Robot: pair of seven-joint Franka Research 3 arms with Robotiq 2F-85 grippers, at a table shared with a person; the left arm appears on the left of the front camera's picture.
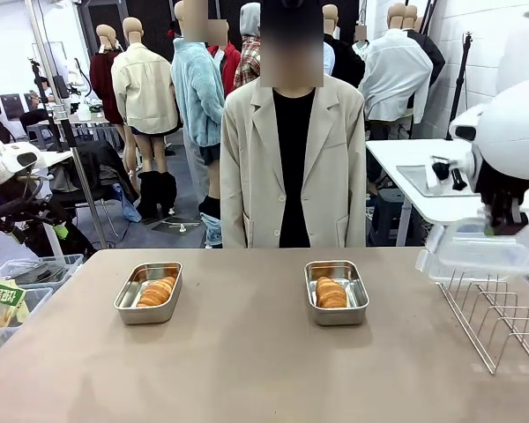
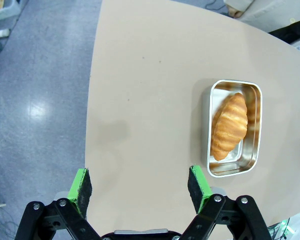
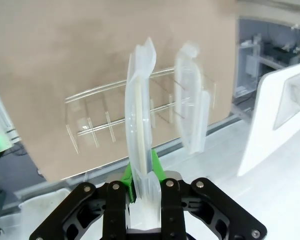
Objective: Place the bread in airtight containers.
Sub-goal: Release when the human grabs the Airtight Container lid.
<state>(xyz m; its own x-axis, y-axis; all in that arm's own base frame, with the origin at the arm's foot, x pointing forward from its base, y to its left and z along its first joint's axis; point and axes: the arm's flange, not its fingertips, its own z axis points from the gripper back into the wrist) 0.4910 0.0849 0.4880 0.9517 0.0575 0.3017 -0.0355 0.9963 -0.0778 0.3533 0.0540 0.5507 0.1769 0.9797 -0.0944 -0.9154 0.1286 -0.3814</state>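
Note:
Two open steel airtight containers sit on the tan table, one to the left [image 1: 123,304] and one to the right [image 1: 360,304], each with one piece of golden bread [image 1: 156,292] [image 1: 331,293] lying in it. At the far right, above a wire rack [image 1: 502,322], my right gripper [image 1: 502,225] is shut on a clear plastic lid [image 1: 472,251]. Its wrist view shows that lid [image 3: 139,110] edge-on, rising between the fingers of the right gripper [image 3: 142,172]. My left gripper [image 2: 140,187] hangs open and empty over the table's edge, apart from the container [image 2: 255,125] and its bread [image 2: 230,125].
A person [image 1: 291,159] stands at the far side with no hands on the table. A second clear lid [image 3: 192,100] stands in the wire rack [image 3: 115,120]. Plastic bins [image 1: 18,291] sit beside the table's left edge. Grey floor [image 2: 35,100] lies beyond that edge.

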